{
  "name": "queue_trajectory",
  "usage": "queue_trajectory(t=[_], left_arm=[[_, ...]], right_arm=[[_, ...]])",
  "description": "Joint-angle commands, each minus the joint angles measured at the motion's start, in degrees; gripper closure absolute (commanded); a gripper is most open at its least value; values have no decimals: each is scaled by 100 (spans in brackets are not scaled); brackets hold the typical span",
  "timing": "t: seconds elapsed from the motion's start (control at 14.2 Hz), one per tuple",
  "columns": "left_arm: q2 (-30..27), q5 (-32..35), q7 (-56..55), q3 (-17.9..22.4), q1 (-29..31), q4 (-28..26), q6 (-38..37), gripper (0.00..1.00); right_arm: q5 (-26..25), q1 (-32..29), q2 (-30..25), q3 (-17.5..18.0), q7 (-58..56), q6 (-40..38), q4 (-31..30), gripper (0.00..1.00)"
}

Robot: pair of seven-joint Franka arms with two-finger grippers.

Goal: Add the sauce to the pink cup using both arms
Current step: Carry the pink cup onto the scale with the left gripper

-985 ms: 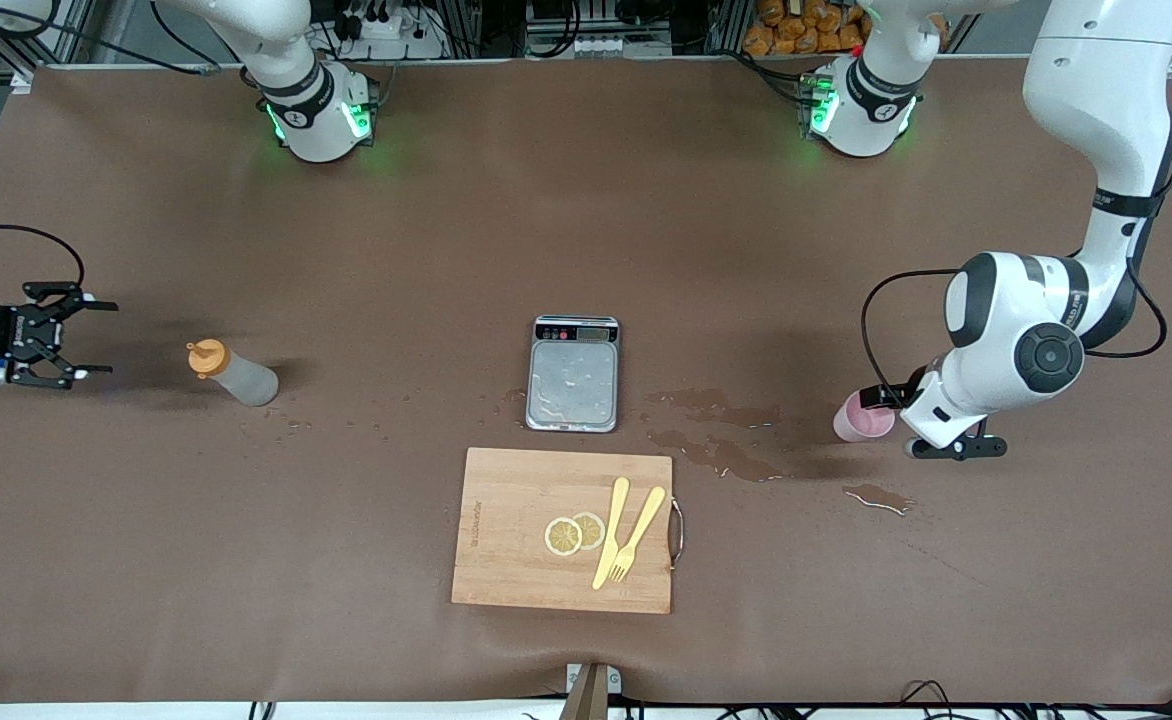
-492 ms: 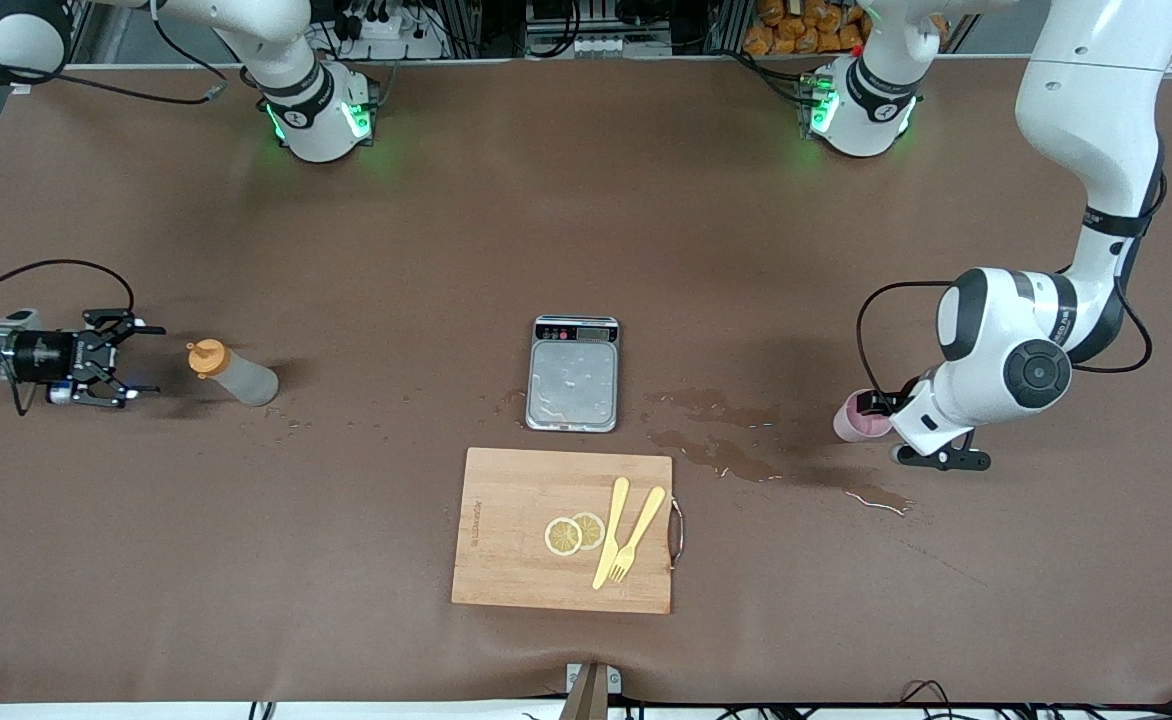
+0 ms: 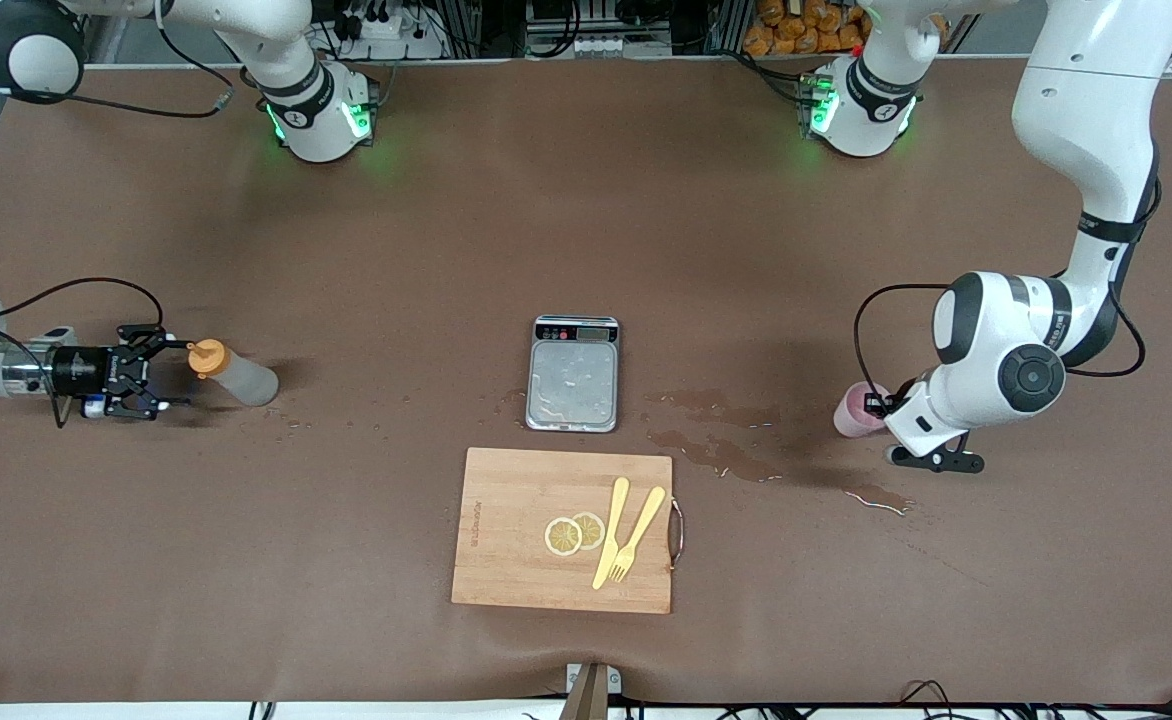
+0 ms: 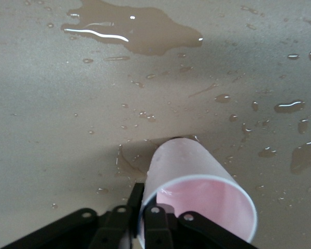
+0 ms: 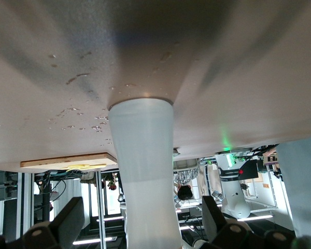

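Pink cup [image 3: 858, 412] stands upright at mid-right beside spilled puddles [image 3: 716, 452], grasped by the left gripper [image 3: 884, 405]. The right gripper [image 3: 168, 375], fingers spread, flanks the orange-capped translucent sauce bottle [image 3: 233, 372] at mid-left.

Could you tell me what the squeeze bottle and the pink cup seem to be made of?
The grey-white squeeze bottle with orange cap looks like soft translucent plastic: cloudy, matte walls. The small pink cup looks like thin smooth plastic: even colour, light showing through its wall.

A translucent grey-white sauce bottle [image 3: 234, 374] with an orange nozzle cap is seen upright at the right arm's end of the table. A light-pink cup [image 3: 856, 412] is stood upright, open-mouthed, at the left arm's end, among spilled puddles.
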Motion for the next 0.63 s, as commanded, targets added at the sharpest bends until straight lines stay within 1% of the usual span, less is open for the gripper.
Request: queue_trajectory(t=[0.0, 0.21, 0.35, 0.49, 0.56], left_arm=[[54, 144, 16, -7, 3, 128, 20, 100], [-42, 117, 34, -16, 91, 146, 20, 100], [-183, 47, 25, -16, 126, 251, -6, 100], [-262, -233, -45, -24, 127, 505, -50, 100], [-289, -504, -72, -33, 109, 620, -50, 100]], right_arm=[[158, 148, 104, -10, -102, 65, 85, 0], [220, 201, 148, -10, -138, 127, 68, 0], [220, 218, 192, -10, -242, 145, 68, 0], [220, 254, 201, -10, -252, 145, 50, 0], [220, 280, 210, -10, -252, 145, 50, 0]])
